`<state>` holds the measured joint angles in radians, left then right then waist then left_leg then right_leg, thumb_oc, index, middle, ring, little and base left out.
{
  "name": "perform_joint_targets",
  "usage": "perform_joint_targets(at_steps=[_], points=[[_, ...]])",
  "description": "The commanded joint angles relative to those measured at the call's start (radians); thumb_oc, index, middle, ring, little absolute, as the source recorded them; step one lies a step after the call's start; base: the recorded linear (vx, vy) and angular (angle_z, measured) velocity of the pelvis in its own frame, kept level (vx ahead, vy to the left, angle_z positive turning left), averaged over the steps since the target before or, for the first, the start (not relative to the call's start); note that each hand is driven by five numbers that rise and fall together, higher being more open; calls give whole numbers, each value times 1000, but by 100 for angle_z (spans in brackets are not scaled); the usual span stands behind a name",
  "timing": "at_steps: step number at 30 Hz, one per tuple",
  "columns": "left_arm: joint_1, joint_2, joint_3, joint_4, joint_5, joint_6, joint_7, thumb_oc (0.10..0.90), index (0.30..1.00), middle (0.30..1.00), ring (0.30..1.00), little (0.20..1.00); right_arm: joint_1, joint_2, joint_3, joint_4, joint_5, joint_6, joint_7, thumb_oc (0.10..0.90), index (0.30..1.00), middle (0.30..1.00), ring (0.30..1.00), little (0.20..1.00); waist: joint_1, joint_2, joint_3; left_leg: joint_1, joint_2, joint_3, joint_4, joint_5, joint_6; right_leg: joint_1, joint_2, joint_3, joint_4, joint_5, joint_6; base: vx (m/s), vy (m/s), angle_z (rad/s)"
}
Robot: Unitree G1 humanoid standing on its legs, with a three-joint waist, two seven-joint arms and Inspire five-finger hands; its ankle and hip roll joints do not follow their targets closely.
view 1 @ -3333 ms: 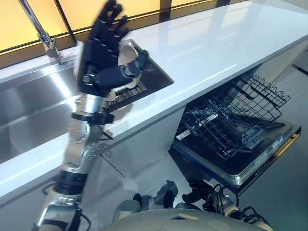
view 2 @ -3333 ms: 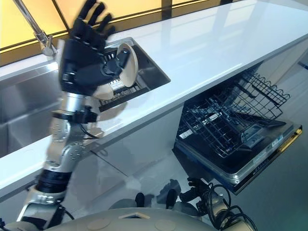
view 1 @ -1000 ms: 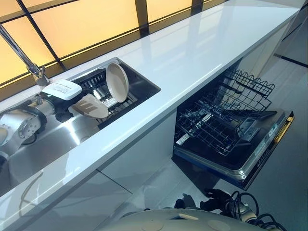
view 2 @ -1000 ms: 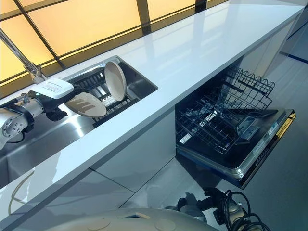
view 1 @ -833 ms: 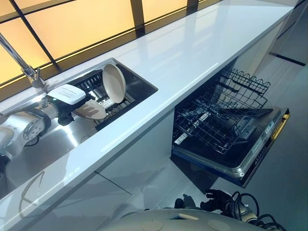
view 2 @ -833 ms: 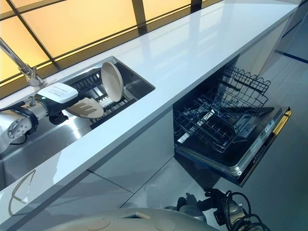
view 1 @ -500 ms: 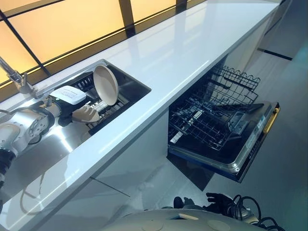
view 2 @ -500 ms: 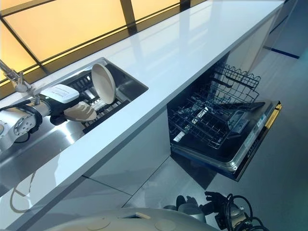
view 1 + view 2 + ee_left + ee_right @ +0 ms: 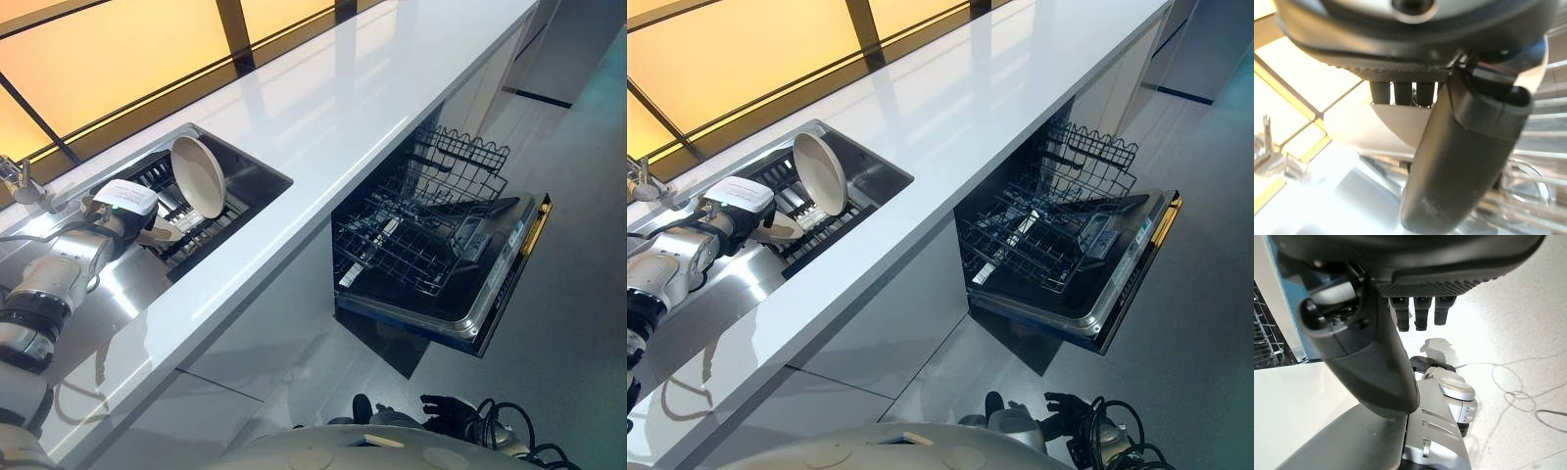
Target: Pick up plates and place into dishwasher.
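A beige plate (image 9: 160, 233) lies tilted on the dark rack (image 9: 206, 227) in the sink. My left hand (image 9: 120, 217) is closing on its rim. In the left wrist view the thumb (image 9: 1464, 161) presses one face of this plate (image 9: 1376, 129) and the fingers (image 9: 1403, 93) curl behind it. A second beige plate (image 9: 196, 176) stands upright in the rack just beyond. The open dishwasher's lower rack (image 9: 411, 235) is pulled out over its door (image 9: 495, 279), down to the right. My right hand (image 9: 1449, 264) hangs low over the floor, fingers relaxed and holding nothing.
The steel sink (image 9: 118, 294) is set in a long white counter (image 9: 333, 108). A faucet (image 9: 20, 181) stands at the sink's far left. The dishwasher's upper rack (image 9: 465, 162) juts out under the counter edge. Grey floor spreads in front of the dishwasher.
The left hand, raised and open before the camera 3.3 s ago, has dropped into the sink and is closing on the lying plate. The head camera has swung, so the scene shifted.
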<state>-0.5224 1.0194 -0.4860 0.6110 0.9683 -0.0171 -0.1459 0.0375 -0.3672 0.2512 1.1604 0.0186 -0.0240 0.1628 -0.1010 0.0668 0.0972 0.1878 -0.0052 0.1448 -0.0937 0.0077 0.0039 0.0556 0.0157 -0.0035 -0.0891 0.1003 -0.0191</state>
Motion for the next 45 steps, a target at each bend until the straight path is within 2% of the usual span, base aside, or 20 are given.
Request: perform_joint_targets(at_steps=[1,4,7,13,15,18,19,24,30,32,35,37,40,41,45], points=[[-152,40,20,64,37,149,42,100,300,300,300,200,-26,-22,31,-32,22,-38,13,800,900,900,900,900,-17,-2,-5,-59,-60,-14,42,-63,48,6,-25,24,63,-76,107,0,0,0],[-158,33,33,64,23,185,81,100,300,300,300,200,-26,-18,30,-39,36,-57,8,800,900,900,900,900,-13,-6,-8,-58,-60,-17,43,-63,47,11,-25,19,60,-76,106,0,0,0],[-147,30,67,61,-27,191,180,100,300,300,300,200,-26,-12,31,-65,65,-73,7,800,900,900,900,900,-8,-11,-13,-53,-60,-22,38,-61,45,18,-25,16,57,-77,104,0,0,0],[-112,44,152,3,-200,150,370,100,300,300,300,200,-7,3,34,-169,102,-95,1,800,900,900,900,900,-1,-18,-20,-49,-59,-30,32,-59,41,23,-25,11,55,-80,102,0,0,0],[-97,57,188,-26,-254,129,409,100,300,300,300,200,2,3,36,-215,88,-120,-4,800,900,900,900,900,2,-20,-21,-48,-58,-33,29,-58,41,25,-26,10,53,-80,101,0,0,0],[-55,87,270,-113,-341,110,463,100,300,300,300,200,23,-6,45,-375,80,-126,-7,800,900,900,900,900,5,-26,-20,-48,-57,-38,28,-56,40,27,-27,8,51,-79,101,-43,-3,1],[-35,98,309,-154,-366,98,486,100,300,300,300,200,36,-8,48,-474,97,-88,-2,800,900,900,900,900,6,-29,-20,-49,-57,-39,27,-55,39,26,-28,8,51,-79,101,-54,3,-1],[57,135,464,-266,-441,44,558,100,300,300,300,200,81,-12,38,-717,215,-64,67,800,900,900,900,900,8,-39,-27,-49,-53,-41,24,-53,34,29,-34,0,44,-79,102,-41,3,1],[116,151,538,-327,-472,-14,629,100,300,300,300,200,87,-9,-5,-888,361,-59,88,800,900,900,900,900,10,-45,-39,-46,-48,-38,20,-50,31,26,-36,-3,45,-77,105,-5,0,1],[124,151,545,-342,-475,-21,642,100,300,300,300,200,83,-8,-15,-921,379,-89,59,800,900,900,900,900,9,-45,-41,-45,-48,-36,20,-50,32,25,-37,-2,48,-78,105,0,0,0],[155,146,570,-396,-478,-31,668,100,300,300,300,200,64,-7,-58,-1034,374,-152,-64,800,900,900,900,900,9,-43,-46,-44,-46,-33,19,-53,35,23,-37,2,51,-81,105,0,0,0],[193,126,598,-438,-465,-42,695,100,300,300,300,200,48,-10,-94,-1125,298,-193,-178,800,900,900,900,900,7,-39,-48,-41,-45,-32,17,-55,38,21,-36,7,54,-83,105,-8,17,-1],[273,80,654,-542,-464,-66,730,100,300,300,300,200,9,-47,-164,-1292,48,-282,-418,800,900,900,900,900,9,-27,-52,-37,-45,-34,15,-60,44,19,-34,17,61,-91,103,-15,42,-2],[288,70,666,-562,-462,-72,735,100,300,300,300,200,0,-55,-175,-1320,20,-279,-442,800,900,900,900,900,10,-24,-53,-37,-45,-35,15,-61,45,20,-34,19,63,-94,102,-5,39,-2],[300,32,677,-665,-494,-104,734,100,300,300,300,200,-107,-145,-216,-1396,-82,-352,-554,800,900,900,900,900,37,-23,-55,-32,-46,-46,16,-65,45,28,-34,14,70,-103,96,0,0,0]])
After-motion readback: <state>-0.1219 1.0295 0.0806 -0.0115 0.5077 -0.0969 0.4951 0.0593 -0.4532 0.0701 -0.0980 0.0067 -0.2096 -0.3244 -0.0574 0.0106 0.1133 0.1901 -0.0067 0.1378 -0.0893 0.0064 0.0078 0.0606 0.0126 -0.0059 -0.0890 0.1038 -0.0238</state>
